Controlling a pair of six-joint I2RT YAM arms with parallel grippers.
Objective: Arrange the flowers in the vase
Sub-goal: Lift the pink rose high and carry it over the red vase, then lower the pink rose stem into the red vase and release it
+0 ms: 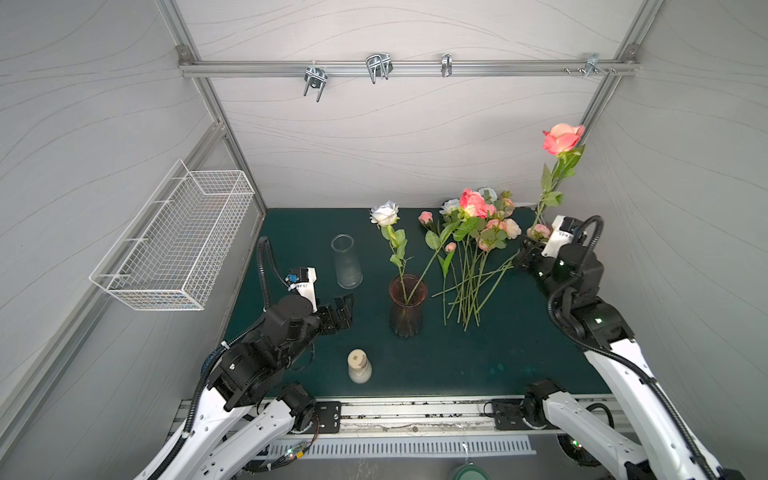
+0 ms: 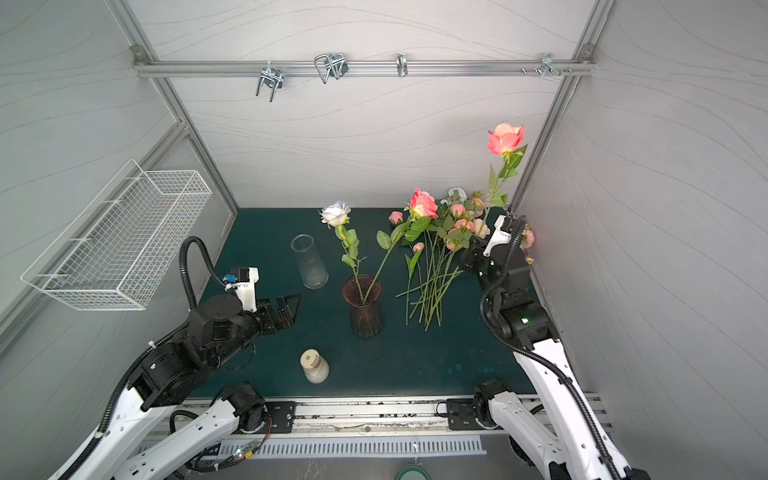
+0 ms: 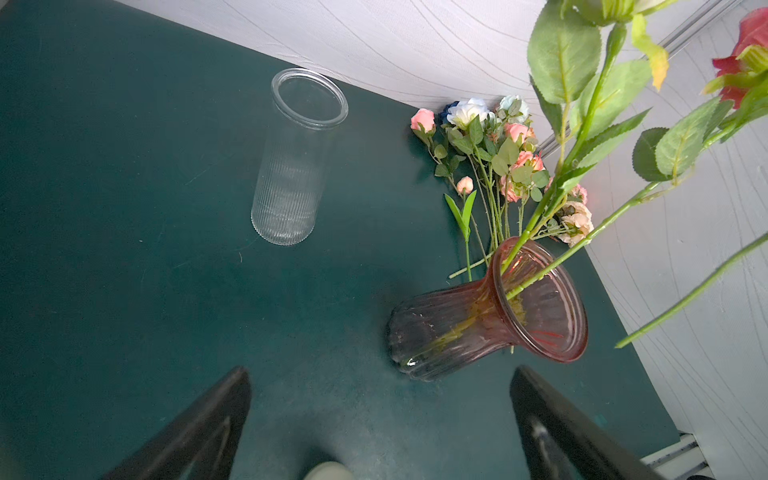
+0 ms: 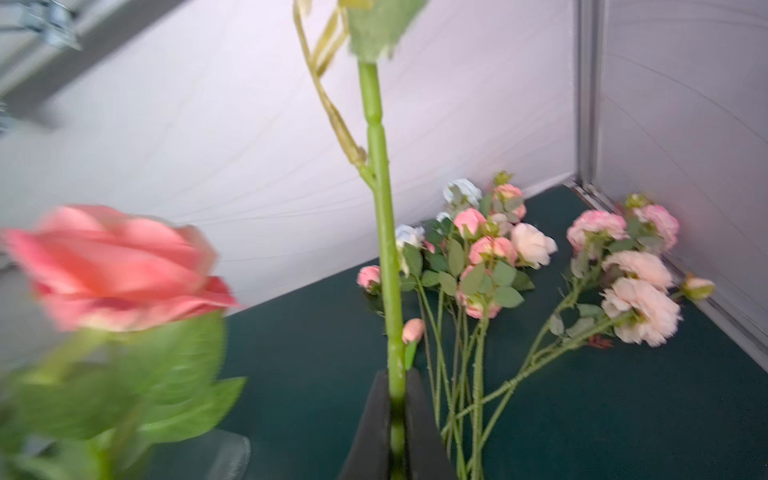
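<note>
Right wrist view: your right fingers (image 4: pixel 372 432) are squeezing together on the green stem of a held rose (image 4: pixel 384 249). In both top views you are holding this rose up by the far right corner. Its stem is pointing up and its pink bloom (image 1: pixel 563 139) is sitting high above the desk (image 1: pixel 457 365), close to the wall.

The vase (image 1: pixel 407 305) is standing upright in the middle of the desk. It is made of dark red glass. Two flowers are standing in it: a white rose (image 1: pixel 384 214) leaning to the left and a pink rose (image 1: pixel 473 203) leaning to the right. In the right wrist view the pink rose is looking big and blurry.

Your left fingers (image 3: pixel 195 432) are standing wide apart and are holding nothing. They are hanging over the desk just left of the vase and are not touching it.

The other flowers (image 1: pixel 478 249) are lying in a heap on the desk, just right of the vase, between it and your right arm. Their blooms are pointing at the back wall and their stems are pointing at the front.

A clear jar (image 1: pixel 346 262) is standing left of the vase, behind your left fingers. A small bottle (image 1: pixel 359 365) is standing near the front edge. A wire basket (image 1: pixel 174 245) is hanging on the left wall.
</note>
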